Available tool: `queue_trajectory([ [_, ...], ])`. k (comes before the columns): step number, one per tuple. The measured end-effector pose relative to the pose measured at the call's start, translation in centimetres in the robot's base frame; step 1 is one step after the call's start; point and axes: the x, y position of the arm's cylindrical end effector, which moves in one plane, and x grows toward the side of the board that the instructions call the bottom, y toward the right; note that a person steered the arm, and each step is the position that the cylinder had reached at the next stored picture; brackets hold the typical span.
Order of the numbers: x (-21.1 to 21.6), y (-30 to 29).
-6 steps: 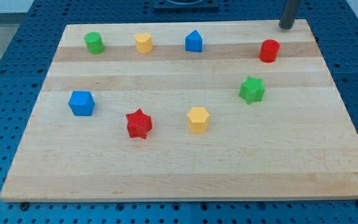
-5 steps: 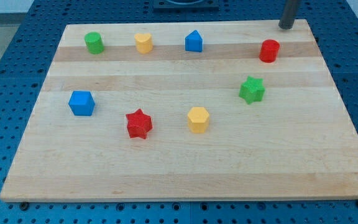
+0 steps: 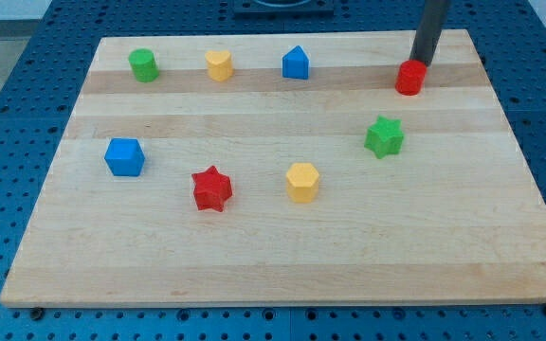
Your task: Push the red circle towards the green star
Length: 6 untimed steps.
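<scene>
The red circle (image 3: 409, 79) sits near the view's top right of the wooden board. My tip (image 3: 421, 62) is right against its upper right edge, touching or nearly so. The green star (image 3: 384, 137) lies below and slightly left of the red circle, with a clear gap between them.
Along the board's top stand a green cylinder (image 3: 143, 64), a yellow block (image 3: 219, 65) and a blue house-shaped block (image 3: 296, 62). Lower down lie a blue cube (image 3: 124, 156), a red star (image 3: 211, 188) and a yellow hexagon (image 3: 302, 182). The board's (image 3: 500, 237) right edge is near.
My tip moved down and slightly left from the board's top edge to the red circle's upper right side. The red circle has shifted barely, if at all.
</scene>
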Motion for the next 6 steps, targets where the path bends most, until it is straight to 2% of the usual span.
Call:
queue_trajectory([
  [1, 2.8, -3.1],
  [5, 5.0, -3.4],
  [6, 2.3, -1.7],
])
